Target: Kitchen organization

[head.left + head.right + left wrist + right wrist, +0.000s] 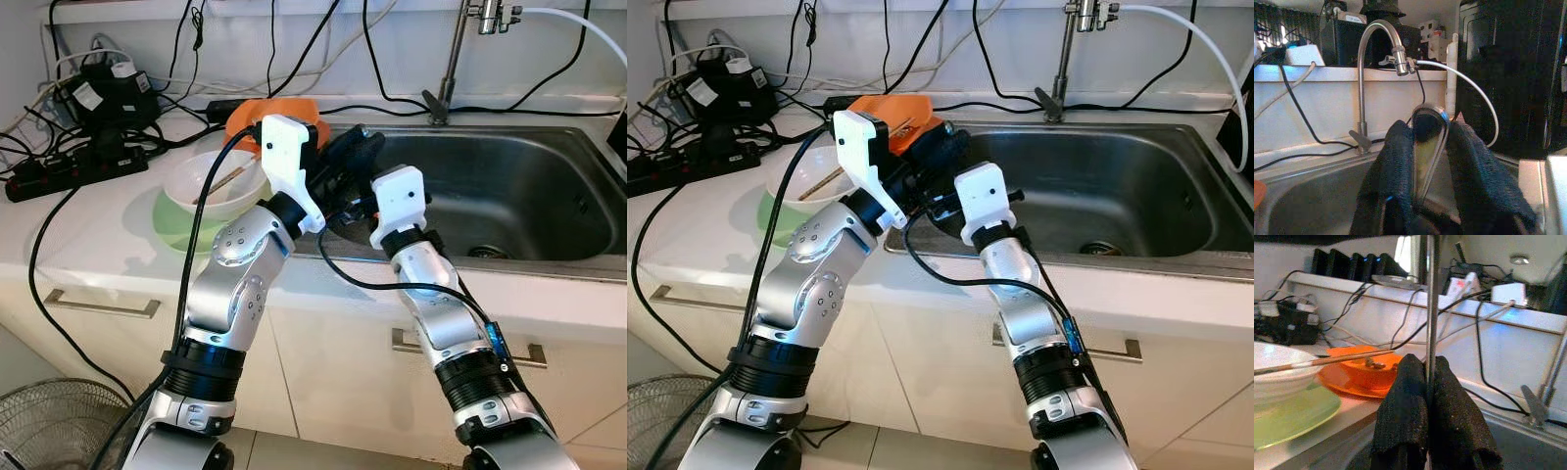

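Both grippers meet over the left end of the steel sink (pixel 509 186). In the left wrist view my left gripper (pixel 1426 128) is shut on a metal spoon (pixel 1425 142), whose bowl stands between the two black fingers (pixel 1393 176). The right wrist view has my right gripper (pixel 1426 363) shut on the thin metal handle (pixel 1431 308), which rises straight up from the fingers. On the counter to the left a white bowl (pixel 211 181) with chopsticks (pixel 1327 361) sits on a green plate (pixel 171 223). An orange dish (pixel 279 113) lies behind them.
A tap (pixel 453 59) stands at the sink's back rim with a white hose. Power strips (pixel 78 162) and tangled cables lie on the counter's far left. A fan (pixel 49 426) stands on the floor at lower left. Cabinet drawers run below the counter.
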Robot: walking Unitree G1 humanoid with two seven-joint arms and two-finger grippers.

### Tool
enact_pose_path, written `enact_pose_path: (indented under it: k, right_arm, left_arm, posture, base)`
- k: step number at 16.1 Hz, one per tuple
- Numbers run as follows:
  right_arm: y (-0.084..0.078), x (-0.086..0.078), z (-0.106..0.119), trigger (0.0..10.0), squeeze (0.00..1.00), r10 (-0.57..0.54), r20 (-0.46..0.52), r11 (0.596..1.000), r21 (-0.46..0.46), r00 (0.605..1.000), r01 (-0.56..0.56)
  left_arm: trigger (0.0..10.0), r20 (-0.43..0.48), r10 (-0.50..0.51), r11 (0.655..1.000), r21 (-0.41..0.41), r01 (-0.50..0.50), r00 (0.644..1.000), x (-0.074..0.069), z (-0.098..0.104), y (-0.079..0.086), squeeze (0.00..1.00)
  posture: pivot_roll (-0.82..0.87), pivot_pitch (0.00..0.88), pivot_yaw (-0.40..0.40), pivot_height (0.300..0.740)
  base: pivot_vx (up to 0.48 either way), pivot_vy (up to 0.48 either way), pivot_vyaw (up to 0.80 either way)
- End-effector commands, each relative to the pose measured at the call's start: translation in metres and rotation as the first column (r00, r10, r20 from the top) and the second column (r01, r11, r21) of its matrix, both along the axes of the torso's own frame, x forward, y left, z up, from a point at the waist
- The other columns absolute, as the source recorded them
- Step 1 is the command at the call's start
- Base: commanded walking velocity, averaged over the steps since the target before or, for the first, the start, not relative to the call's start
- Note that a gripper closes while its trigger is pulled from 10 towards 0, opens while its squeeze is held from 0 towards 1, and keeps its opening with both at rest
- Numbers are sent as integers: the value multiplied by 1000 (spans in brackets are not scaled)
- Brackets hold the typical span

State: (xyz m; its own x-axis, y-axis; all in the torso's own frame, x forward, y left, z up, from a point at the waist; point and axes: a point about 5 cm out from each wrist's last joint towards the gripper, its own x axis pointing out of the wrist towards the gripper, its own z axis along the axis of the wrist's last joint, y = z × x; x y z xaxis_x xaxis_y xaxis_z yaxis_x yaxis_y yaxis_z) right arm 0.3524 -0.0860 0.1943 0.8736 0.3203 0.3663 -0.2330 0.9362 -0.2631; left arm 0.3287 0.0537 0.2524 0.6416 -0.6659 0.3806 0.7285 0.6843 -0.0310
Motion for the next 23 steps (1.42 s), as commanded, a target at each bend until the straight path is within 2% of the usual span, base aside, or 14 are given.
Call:
enact_pose_path:
  k: [1,4,5,6,9,13,15,17,18,19,20,21,22,23]
  right_arm:
    - [-6,3,5,0,0,-30,6,999,34,1000,29]
    - [-10,6,5,0,0,-45,5,999,27,999,44]
    - [-13,8,6,0,0,-55,6,998,23,998,54]
    - [-17,10,6,0,0,-67,5,998,14,998,67]
    - [-28,16,4,0,0,-101,-6,995,-10,995,101]
    - [-44,24,-1,0,0,-177,-33,983,-49,984,175]
    - [-51,27,-3,10000,0,-222,-50,973,-72,974,218]
    - [-51,29,-2,10000,0,-221,-48,973,-70,974,218]
    - [-51,29,-2,10000,0,-223,-47,973,-72,974,219]
    - [-51,30,-2,10000,0,-225,-44,972,-75,973,222]
    - [-51,30,-1,10000,0,-225,-42,972,-75,973,222]
    - [-51,30,-1,10000,0,-225,-42,972,-75,973,222]
    - [-50,32,-1,10000,0,-225,-45,972,-78,973,221]
    - [-49,33,-1,10000,0,-225,-48,972,-79,973,221]
  left_arm:
    - [10000,-29,37,999,8,-37,999,3,-6,9,1000]
    - [10000,-16,63,998,-1,-63,998,3,-2,13,1000]
    - [10000,-9,72,997,-4,-72,997,3,0,15,216]
    - [10000,-4,80,997,-9,-80,997,3,2,18,0]
    - [10000,-7,112,994,-13,-112,994,2,2,29,0]
    - [10000,-37,162,987,32,-160,986,1,-8,46,0]
    - [10000,-53,202,972,130,-193,978,0,-19,53,0]
    - [10000,-131,198,954,254,-160,971,-2,-43,50,0]
    - [10000,-146,204,934,327,-147,968,-3,-54,48,0]
    - [10000,-181,206,895,431,-111,962,-6,-71,45,0]
    - [10000,-217,195,904,417,-90,956,-8,-78,41,0]
    - [10000,-217,195,904,417,-90,956,-8,-78,41,0]
    - [10000,-243,161,916,397,-53,957,-14,-83,30,0]
    - [10000,-248,150,918,393,-42,957,-15,-83,26,0]
  posture:
    - [64,0,114,740]
    - [68,0,112,740]
    - [67,0,111,740]
    - [68,0,110,740]
    - [69,0,108,740]
    - [76,0,104,740]
    - [84,0,101,740]
    - [87,1,101,740]
    - [87,3,101,740]
    - [88,3,101,740]
    - [83,6,102,740]
    - [83,6,102,740]
    - [84,9,101,740]
    - [87,9,100,740]
  base:
    - [0,0,0]
    - [0,0,0]
    - [0,0,0]
    - [0,0,0]
    - [0,0,0]
    - [0,0,0]
    - [0,0,0]
    - [0,0,0]
    - [0,0,0]
    - [0,0,0]
    - [0,0,0]
    - [0,0,0]
    - [0,0,0]
    - [0,0,0]
